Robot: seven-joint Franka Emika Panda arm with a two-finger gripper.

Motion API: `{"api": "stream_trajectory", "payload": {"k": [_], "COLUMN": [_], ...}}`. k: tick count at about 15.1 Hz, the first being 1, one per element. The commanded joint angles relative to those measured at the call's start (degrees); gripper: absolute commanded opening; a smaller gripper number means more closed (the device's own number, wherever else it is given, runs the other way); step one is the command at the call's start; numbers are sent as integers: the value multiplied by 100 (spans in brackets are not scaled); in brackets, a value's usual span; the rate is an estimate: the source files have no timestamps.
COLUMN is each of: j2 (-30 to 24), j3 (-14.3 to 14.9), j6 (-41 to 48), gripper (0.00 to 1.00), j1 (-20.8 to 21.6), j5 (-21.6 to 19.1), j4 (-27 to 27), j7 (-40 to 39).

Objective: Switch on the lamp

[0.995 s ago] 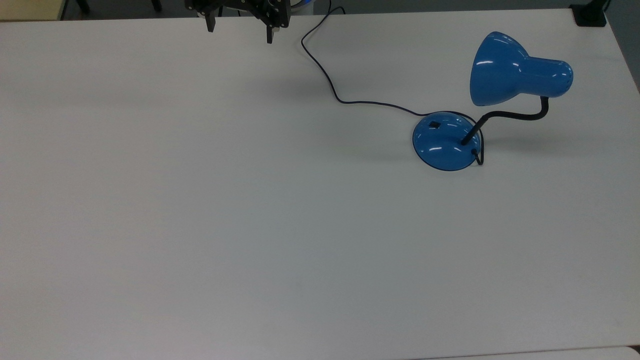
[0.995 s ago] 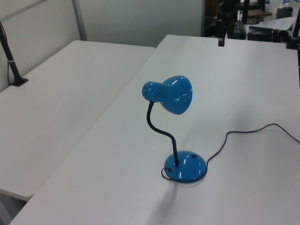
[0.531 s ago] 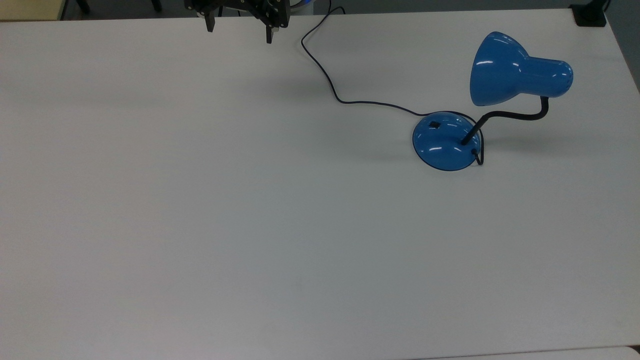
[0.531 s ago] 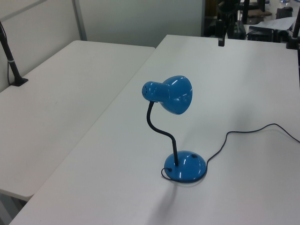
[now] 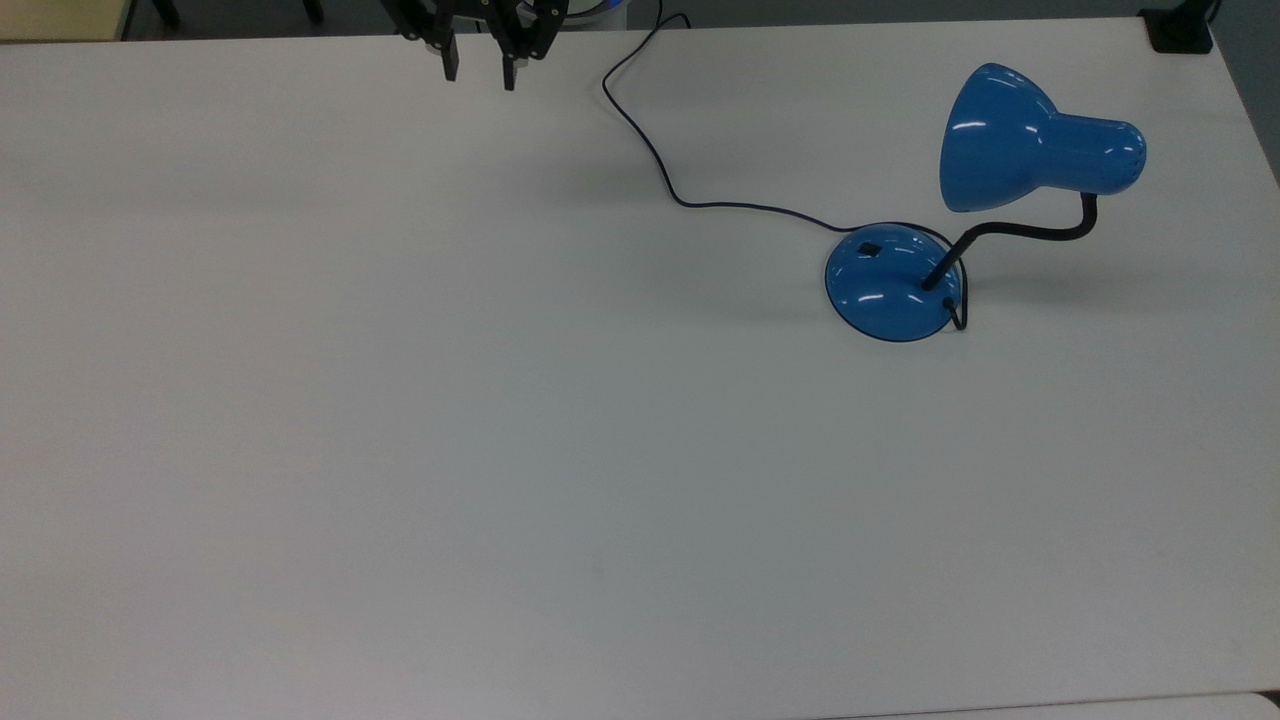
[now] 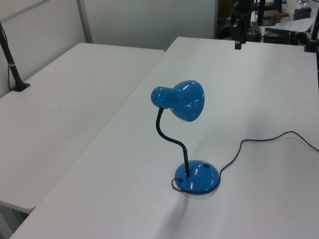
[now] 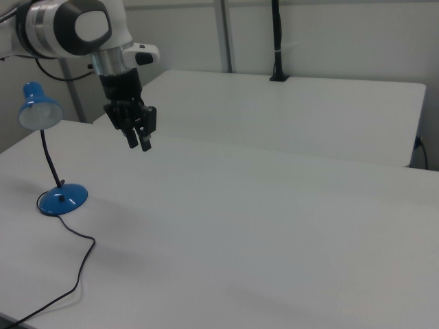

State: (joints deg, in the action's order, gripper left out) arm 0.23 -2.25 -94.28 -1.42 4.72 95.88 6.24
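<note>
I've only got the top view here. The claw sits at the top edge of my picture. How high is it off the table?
Observer: In the right view the claw hangs well clear of the table, touching nothing.
Operator: And the blue shade, is it low over the base?
Observer: No. The left view shows it held high above the base on an S-bent black neck.
Operator: What's carrying the claw?
Observer: The right view shows a white arm above it, coming in from the right view's upper left.
</note>
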Motion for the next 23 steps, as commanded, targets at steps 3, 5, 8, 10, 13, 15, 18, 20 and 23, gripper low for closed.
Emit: {"api": "stream_trajectory", "payload": {"k": [3,5,8,10,13,15,18,20,23], "j2": [-23,-23,3,12,-6,29,21,-32,12], "j3": [-56,-56,-47,-47,-47,-56,-56,-73,-73], "j6": [129,112,85,68,85,7,-177,-554,-1301], "gripper": [0,0,0,0,0,0,0,0,0], "j1": [-69,-61,-52,-52,-52,-34,45,158,501], "j5": [-50,-50,-50,-50,-59,-59,-68,-68,-68], "j4": [-52,-43,-43,-43,-17,-8,176,544,1046], "j7": [-158,-167,-211,-290,-334,-325,-325,-325,-281]}}
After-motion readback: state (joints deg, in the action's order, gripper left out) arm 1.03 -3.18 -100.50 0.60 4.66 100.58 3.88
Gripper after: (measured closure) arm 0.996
